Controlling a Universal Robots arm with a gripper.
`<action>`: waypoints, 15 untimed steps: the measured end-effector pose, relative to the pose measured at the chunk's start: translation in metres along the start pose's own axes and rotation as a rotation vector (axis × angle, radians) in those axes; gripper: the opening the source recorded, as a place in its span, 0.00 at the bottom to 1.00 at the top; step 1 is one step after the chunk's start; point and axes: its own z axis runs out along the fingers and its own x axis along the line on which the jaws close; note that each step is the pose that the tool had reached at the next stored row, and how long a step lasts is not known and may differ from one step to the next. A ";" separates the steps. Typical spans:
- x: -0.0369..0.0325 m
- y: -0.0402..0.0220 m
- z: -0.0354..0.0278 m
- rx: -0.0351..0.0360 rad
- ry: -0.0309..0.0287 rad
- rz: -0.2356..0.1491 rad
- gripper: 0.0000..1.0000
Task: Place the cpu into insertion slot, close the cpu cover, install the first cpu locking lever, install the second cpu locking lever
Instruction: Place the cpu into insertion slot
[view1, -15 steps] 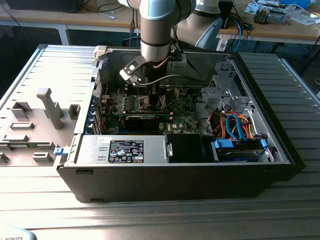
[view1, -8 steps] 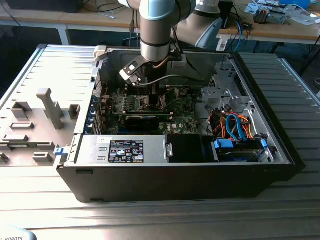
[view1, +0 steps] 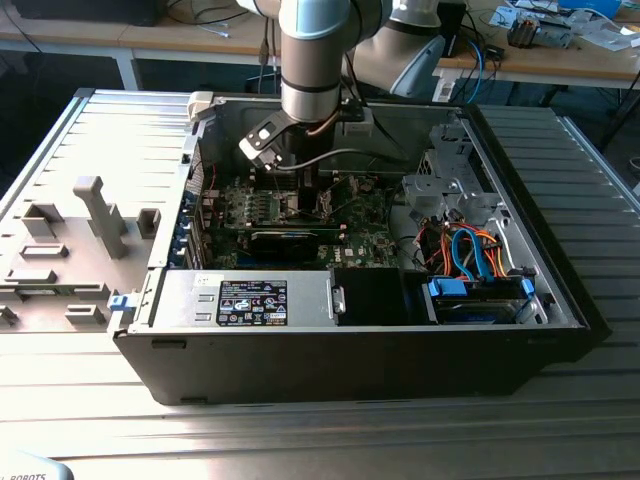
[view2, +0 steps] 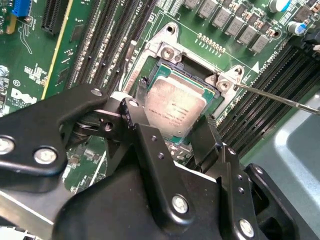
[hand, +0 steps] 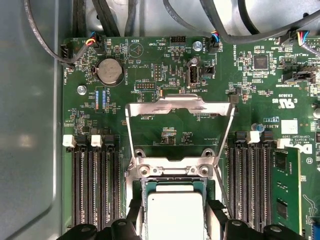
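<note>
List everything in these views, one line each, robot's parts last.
open computer case: one, black, on ribbed metal table.
flat motherboard: one, green, inside the case.
small square metal-topped cpu: one, silver-grey, at the insertion slot.
thin frame-shaped metal cpu cover: one, silvery, swung open.
long memory slots: several, black, both sides of the slot.
fixture blocks: several, grey, table, exterior view's left.
cables: several, orange and blue, case, exterior view's right.
robot arm: one, grey, reaching into the case.
gripper: one, black, astride the cpu.
</note>
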 end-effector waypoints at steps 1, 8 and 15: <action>-0.0001 0.0000 -0.0032 -0.0001 0.0001 0.000 0.62; 0.0002 0.0001 -0.0119 0.0000 0.0000 0.000 0.47; 0.0002 0.0001 -0.0134 -0.0001 0.0001 0.000 0.11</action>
